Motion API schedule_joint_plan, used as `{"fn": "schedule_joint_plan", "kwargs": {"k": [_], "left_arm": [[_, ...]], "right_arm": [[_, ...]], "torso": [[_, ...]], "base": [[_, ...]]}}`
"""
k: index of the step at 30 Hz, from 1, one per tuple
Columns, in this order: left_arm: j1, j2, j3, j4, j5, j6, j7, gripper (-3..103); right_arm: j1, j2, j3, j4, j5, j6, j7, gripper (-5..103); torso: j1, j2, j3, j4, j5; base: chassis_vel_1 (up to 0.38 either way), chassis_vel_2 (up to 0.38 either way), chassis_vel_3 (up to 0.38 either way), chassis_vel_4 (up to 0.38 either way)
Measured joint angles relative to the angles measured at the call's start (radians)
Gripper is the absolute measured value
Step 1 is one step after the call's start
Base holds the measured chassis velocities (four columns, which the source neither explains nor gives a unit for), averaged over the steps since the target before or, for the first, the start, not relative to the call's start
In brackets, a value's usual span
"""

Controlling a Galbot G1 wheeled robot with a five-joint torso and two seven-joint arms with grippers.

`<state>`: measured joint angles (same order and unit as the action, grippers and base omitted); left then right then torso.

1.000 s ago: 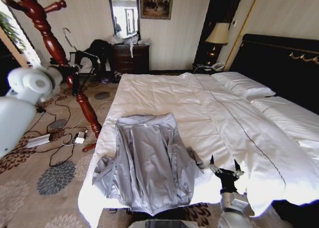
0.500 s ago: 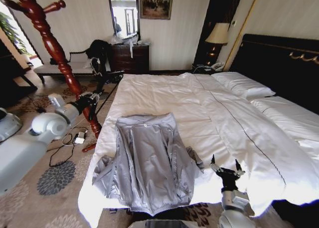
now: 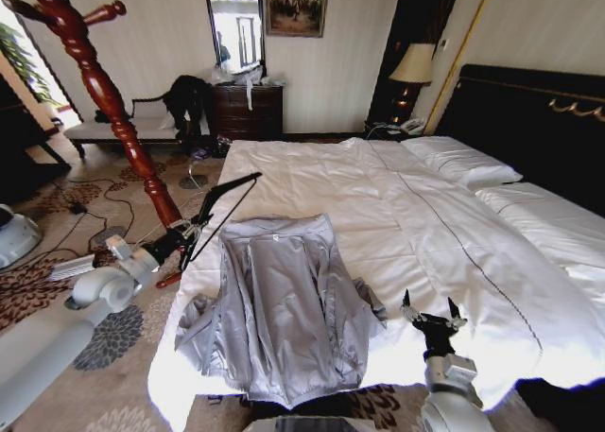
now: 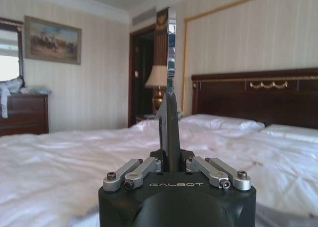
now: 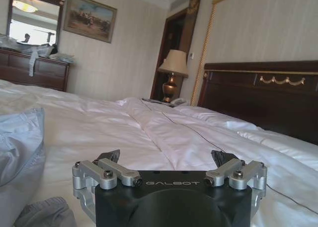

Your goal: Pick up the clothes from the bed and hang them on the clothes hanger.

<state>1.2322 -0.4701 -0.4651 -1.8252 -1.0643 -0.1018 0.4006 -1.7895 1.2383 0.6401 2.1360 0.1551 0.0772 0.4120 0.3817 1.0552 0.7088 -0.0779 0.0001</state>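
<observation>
Bed (image 3: pixel 378 196) bears jacket (image 3: pixel 284 304), flat.

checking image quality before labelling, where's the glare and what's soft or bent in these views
Head view: the mirror is blown out white, daylight flares at the frame's left edge, and the wide lens bows the headboard. Left wrist view: the hanger held in the left gripper has glare on its hook; the near gripper body is soft. Right wrist view: the jacket is blurred beside the open right gripper.

The clothes (image 3: pixel 279 304) lie on the bed's (image 3: pixel 397 224) near left part, perhaps overhanging its foot.
</observation>
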Motion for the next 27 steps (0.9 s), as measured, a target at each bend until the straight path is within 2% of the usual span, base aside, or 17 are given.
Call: {"fn": "schedule_joint_plan", "kwargs": {"k": [2,3,5,6,8,9,13,14,16,17,18,21,23,27], "left_arm": [[0.058,-0.01,-0.029,-0.004,0.017,-0.001,0.009,15],[0.082,-0.018,-0.044,-0.009,0.021,-0.001,0.009,15],[0.086,-0.02,-0.047,-0.011,0.021,-0.001,0.009,15],[0.101,-0.025,-0.056,-0.019,0.019,0.0,0.009,15],[0.104,-0.025,-0.057,-0.025,0.01,0.006,0.008,15],[0.104,-0.025,-0.057,-0.025,0.01,0.006,0.008,15],[0.11,-0.023,-0.035,-0.025,0.024,0.012,0.009,15],[0.11,-0.023,-0.035,-0.025,0.024,0.012,0.009,15],[0.109,-0.025,-0.013,-0.024,0.035,0.012,0.006,15],[0.109,-0.025,-0.013,-0.024,0.035,0.012,0.006,15],[0.104,-0.025,0.003,-0.027,0.038,0.013,0.005,15],[0.09,-0.023,0.029,-0.032,0.044,0.014,0.004,15],[0.09,-0.023,0.031,-0.032,0.044,0.014,0.004,15],[0.095,-0.027,0.046,-0.046,0.044,0.018,-0.003,15]], "right_arm": [[0.029,-0.046,-0.013,0.0,0.049,-0.038,0.004,100],[0.06,-0.091,-0.023,-0.001,0.092,-0.069,0.011,100],[0.07,-0.105,-0.027,-0.002,0.105,-0.078,0.013,100],[0.114,-0.159,-0.043,-0.007,0.164,-0.112,0.017,100],[0.18,-0.22,-0.06,-0.013,0.263,-0.156,0.021,100],[0.18,-0.22,-0.06,-0.013,0.263,-0.156,0.021,100],[0.363,-0.304,-0.112,-0.079,0.48,-0.252,0.039,100],[0.363,-0.304,-0.112,-0.079,0.48,-0.252,0.039,100],[0.454,-0.328,-0.141,-0.119,0.599,-0.298,0.049,100],[0.454,-0.328,-0.141,-0.119,0.599,-0.298,0.049,100],[0.508,-0.334,-0.159,-0.143,0.662,-0.328,0.059,100],[0.619,-0.337,-0.203,-0.202,0.738,-0.38,0.072,100],[0.635,-0.337,-0.211,-0.211,0.745,-0.385,0.072,100],[0.791,-0.323,-0.336,-0.32,0.774,-0.4,0.046,100]], "torso": [[0.0,0.0,0.0,0.0,0.0],[0.0,0.0,0.0,0.0,-0.0002],[0.0,0.0,0.0,0.0001,-0.0003],[0.0,0.0,0.0,0.0002,0.0002],[0.0,0.0,0.0,0.0,0.0],[0.0,0.0,0.0,0.0,0.0],[0.0,0.0,0.0,0.0004,0.0001],[0.0,0.0,0.0,0.0004,0.0001],[0.0,0.0,0.0,-0.0001,-0.0001],[0.0,0.0,0.0,-0.0001,-0.0001],[0.0,0.0,0.0,-0.0001,-0.0001],[0.0,0.0,0.0,-0.0003,-0.0001],[0.0,0.0,0.0,-0.0004,-0.0002],[0.0,0.0,0.0,0.0002,-0.0001]], "base": [[0.0,0.0,0.0,0.0],[0.0,0.0,0.0,0.0],[0.0,0.0,0.0,0.0],[0.0,0.0,0.0,0.0],[0.0,0.0,0.0,0.0],[0.0,0.0,0.0,0.0],[0.0,0.0,0.0,0.0],[0.0,0.0,0.0,0.0],[0.0,0.0,0.0,0.0],[0.0,0.0,0.0,0.0],[0.0,0.0,0.0,0.0],[0.0,0.0,0.0,0.0],[0.0,0.0,0.0,0.0],[0.0,0.0,0.0,0.0]]}}
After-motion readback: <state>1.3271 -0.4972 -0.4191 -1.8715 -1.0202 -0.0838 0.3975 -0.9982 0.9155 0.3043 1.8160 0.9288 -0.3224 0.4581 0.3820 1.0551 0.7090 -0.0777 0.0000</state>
